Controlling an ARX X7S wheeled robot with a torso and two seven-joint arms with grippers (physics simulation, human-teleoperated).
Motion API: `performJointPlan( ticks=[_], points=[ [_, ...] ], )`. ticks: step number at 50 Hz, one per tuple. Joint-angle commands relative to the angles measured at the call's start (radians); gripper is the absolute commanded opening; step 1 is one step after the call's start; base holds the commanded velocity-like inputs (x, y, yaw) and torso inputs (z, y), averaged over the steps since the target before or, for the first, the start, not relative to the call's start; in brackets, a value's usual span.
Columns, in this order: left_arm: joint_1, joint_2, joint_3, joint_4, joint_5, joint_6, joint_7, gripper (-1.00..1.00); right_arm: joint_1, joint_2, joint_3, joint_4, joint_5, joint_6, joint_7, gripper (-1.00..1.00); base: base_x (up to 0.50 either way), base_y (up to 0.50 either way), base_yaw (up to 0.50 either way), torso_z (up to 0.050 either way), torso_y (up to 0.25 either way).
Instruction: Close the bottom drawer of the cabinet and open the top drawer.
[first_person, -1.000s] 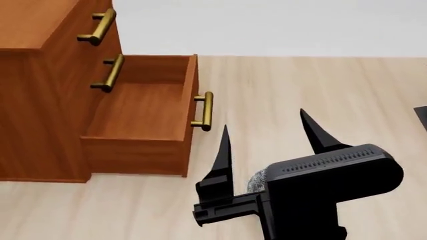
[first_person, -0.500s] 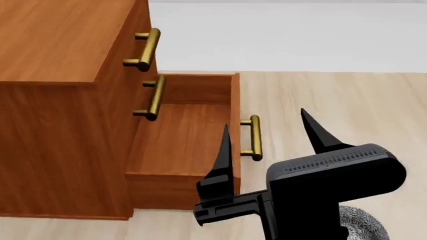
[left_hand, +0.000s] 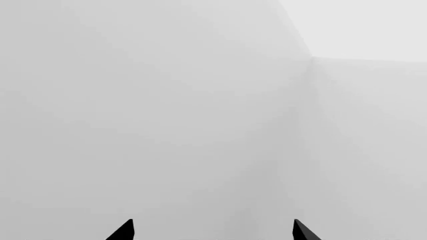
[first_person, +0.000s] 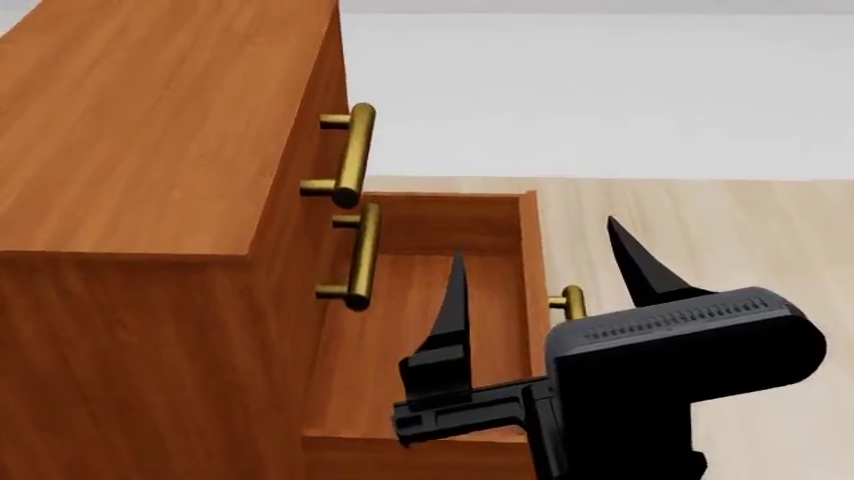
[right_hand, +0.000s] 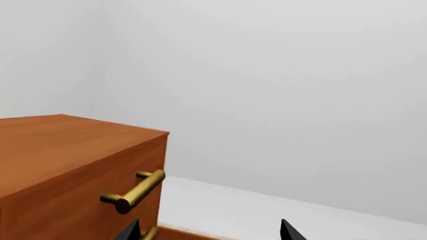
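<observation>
While the bottom drawer (first_person: 441, 330) gapes, right gripper (first_person: 547, 270) jaws hang parted.

Cabinet (first_person: 147, 150): reddish-brown wood grain, smooth, satin sheen. Bottom drawer (first_person: 414, 330): same wood finish seen inside and on walls. Handles (first_person: 350, 155): brass-coloured metal, polished, soft highlights. Right claw (first_person: 541, 270): matt black plastic, ribbed housing. Floor (first_person: 721, 230): pale wood planks, matt. Wall (right_hand: 280, 90): plain grey-white, matt.
</observation>
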Motion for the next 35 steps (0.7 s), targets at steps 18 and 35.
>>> performJointPlan(
  ticks=[18,35],
  points=[
    [0.005,-0.009,0.006,-0.001,-0.014,0.005,-0.016,1.0,-0.004,0.0,0.019,0.002,0.027,-0.009,0.01,1.0,0.27,0.0,0.0,0.0,0.0],
    [0.014,-0.02,0.016,-0.001,-0.021,0.013,-0.016,1.0,0.26,-0.01,0.236,-0.005,0.231,0.455,0.031,1.0,0.1,0.0,0.0,0.0,0.0]
  ],
)
